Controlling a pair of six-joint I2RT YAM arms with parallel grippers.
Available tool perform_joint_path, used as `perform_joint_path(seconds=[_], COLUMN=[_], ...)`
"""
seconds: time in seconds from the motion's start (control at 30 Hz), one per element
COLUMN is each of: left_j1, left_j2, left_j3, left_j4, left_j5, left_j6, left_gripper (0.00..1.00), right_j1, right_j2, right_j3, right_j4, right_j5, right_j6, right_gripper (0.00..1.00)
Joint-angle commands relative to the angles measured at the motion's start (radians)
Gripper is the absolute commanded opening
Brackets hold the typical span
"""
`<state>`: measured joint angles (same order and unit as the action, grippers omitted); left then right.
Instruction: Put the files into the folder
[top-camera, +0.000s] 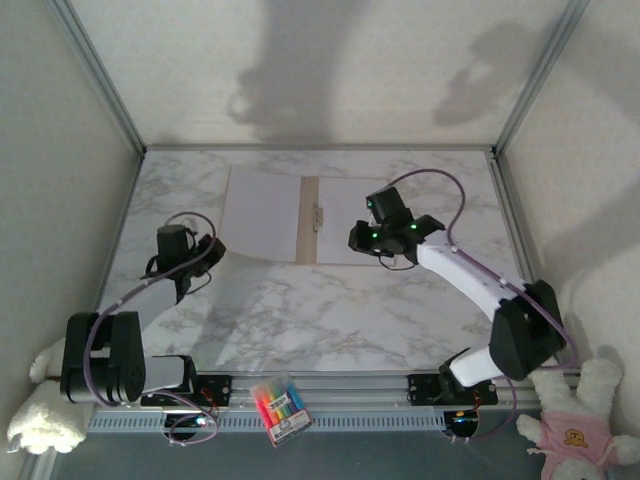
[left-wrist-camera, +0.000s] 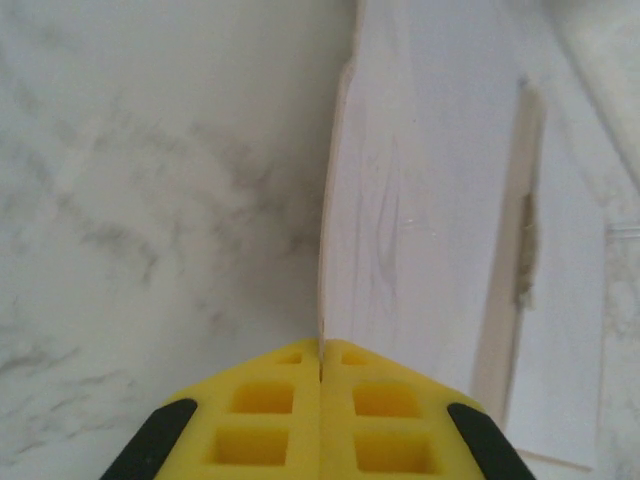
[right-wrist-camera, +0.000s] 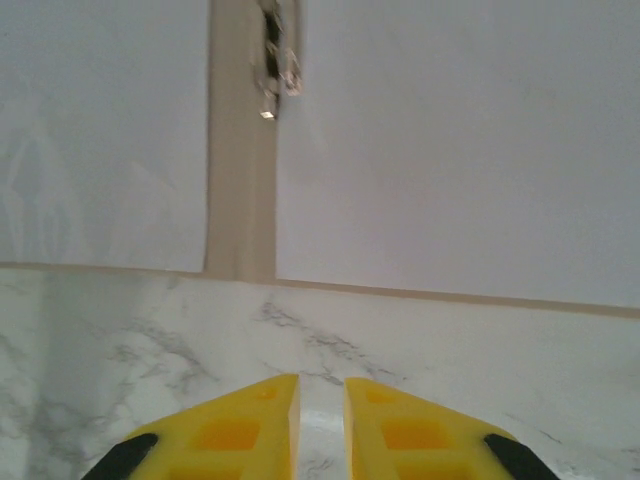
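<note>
The folder (top-camera: 308, 225) is laid open on the far middle part of the marble table (top-camera: 400, 320). It is covered on both leaves by the white files (top-camera: 262, 212), so that only a brown strip is left visible in the middle. A small metal clip (top-camera: 320, 214) is seen on this strip.

The left gripper (top-camera: 213, 248) is held at the left of the folder. In the left wrist view, its yellow jaws are pressed together, and the thin left edge of one of the files (left-wrist-camera: 420, 250) is pinched between them. This edge is raised from the table (left-wrist-camera: 150, 200). The brown strip of the folder (left-wrist-camera: 505, 300) is seen further to the right.

The right gripper (top-camera: 375, 238) is held just in front of the right leaf. In the right wrist view, a narrow gap is kept between its jaws (right-wrist-camera: 320, 400), and nothing is seen in it. Bare table (right-wrist-camera: 150, 340) lies below them, and the near edge of the folder (right-wrist-camera: 240, 200) with the files (right-wrist-camera: 450, 150) lies just beyond.

A pack of coloured markers (top-camera: 278, 405) is placed at the near edge, between the two arm bases.
</note>
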<state>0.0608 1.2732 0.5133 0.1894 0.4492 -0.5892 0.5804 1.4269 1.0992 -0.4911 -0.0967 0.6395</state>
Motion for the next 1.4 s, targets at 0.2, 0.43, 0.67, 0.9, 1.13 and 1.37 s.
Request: perform_joint_path(seconds=[0.2, 0.43, 0.67, 0.9, 1.13, 1.37], left_j1=[-0.188, -0.399, -0.614, -0.787, -0.909, -0.965], left_j2=[-0.114, 0.005, 0.153, 0.334, 0.552, 0.739], left_j3=[0.379, 0.599, 0.766, 0.933, 1.136, 1.328], left_j4=[-0.403, -0.567, -0.67, -0.776, -0.909, -0.973], left_j5=[-0.35, -0.569, -0.76, -0.9, -1.0, -0.968], left_j6=[0.138, 0.191, 0.193, 0.164, 0.141, 0.125], left_gripper=[0.0, 0.0, 0.0, 0.0, 0.0, 0.08], right_j1=[-0.114, -0.197, -0.262, -0.319, -0.358, -0.373], right_j2=[-0.304, -0.419, -0.467, -0.516, -0.552, -0.57], right_j3=[-0.119, -0.159, -0.191, -0.216, -0.222, -0.227], right_j4=[-0.063, -0.118, -0.151, -0.182, -0.212, -0.223], right_j5=[0.015, -0.019, -0.052, -0.072, -0.082, -0.08], right_j6=[-0.044, -0.063, -0.072, -0.081, -0.089, -0.09], right_gripper=[0.24, 0.26, 0.25, 0.25, 0.25, 0.26])
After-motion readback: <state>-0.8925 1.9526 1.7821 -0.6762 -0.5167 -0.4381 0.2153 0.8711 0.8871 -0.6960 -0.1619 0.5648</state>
